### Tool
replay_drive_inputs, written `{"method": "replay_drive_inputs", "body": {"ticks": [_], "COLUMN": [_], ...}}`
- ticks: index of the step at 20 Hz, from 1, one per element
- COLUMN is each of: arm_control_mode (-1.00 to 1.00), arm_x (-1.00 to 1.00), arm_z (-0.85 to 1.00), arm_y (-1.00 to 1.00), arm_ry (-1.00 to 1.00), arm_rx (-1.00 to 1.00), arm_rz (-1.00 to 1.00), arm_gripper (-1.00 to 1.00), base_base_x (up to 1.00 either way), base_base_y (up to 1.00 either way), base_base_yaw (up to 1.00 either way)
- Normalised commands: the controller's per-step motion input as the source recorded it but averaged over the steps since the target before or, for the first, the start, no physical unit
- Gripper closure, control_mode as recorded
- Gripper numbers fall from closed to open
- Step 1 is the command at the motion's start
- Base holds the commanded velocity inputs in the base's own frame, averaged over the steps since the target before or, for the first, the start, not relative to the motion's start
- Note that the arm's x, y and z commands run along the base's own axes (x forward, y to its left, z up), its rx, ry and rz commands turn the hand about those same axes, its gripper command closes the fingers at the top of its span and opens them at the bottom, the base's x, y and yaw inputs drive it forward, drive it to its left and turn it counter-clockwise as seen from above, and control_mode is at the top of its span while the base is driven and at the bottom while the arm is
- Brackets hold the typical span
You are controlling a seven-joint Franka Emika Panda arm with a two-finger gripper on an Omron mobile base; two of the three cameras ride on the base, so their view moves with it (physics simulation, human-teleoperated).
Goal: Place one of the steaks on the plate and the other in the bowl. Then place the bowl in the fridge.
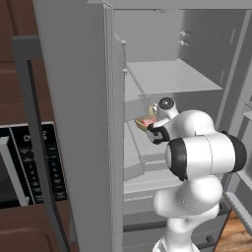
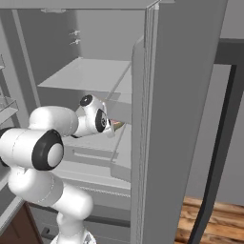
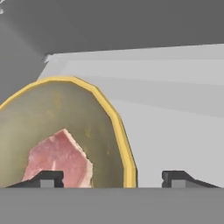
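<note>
Pincer [image 3: 111,178] spread wide astride bowl [image 3: 105,127] rim, steak [image 3: 59,159] inside, on fridge [image 1: 74,123] shelf; next, likely withdrawing clear.

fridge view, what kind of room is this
Most likely a home kitchen. The arm reaches into an open grey fridge with bare shelves, where a yellow bowl holds a slab of raw steak. Beside the fridge sits a black appliance panel set among brown wooden cabinets.

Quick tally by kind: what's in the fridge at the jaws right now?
Bowl: 1
Steak, lying in the bowl: 1
Total: 2, inside the open fridge
</note>
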Motion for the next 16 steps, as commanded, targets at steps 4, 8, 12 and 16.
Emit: {"method": "replay_drive_inputs", "body": {"ticks": [4,8,12,16], "arm_control_mode": [-1.0,-1.0,-1.0,-1.0], "arm_x": [0.0,-0.07,-0.25,-0.17], "arm_z": [0.0,0.02,0.16,0.7], "arm_y": [0.0,0.0,0.0,-0.03], "arm_ry": [-0.16,-0.14,-0.03,0.0], "arm_rx": [0.0,0.0,0.0,0.0], "arm_rz": [0.06,0.11,0.15,0.17], "arm_gripper": [-1.0,-1.0,-1.0,-1.0], "base_base_x": [0.0,0.0,0.0,0.0], "base_base_y": [0.0,0.0,0.0,0.0], "base_base_yaw": [0.0,0.0,0.0,0.0]}}
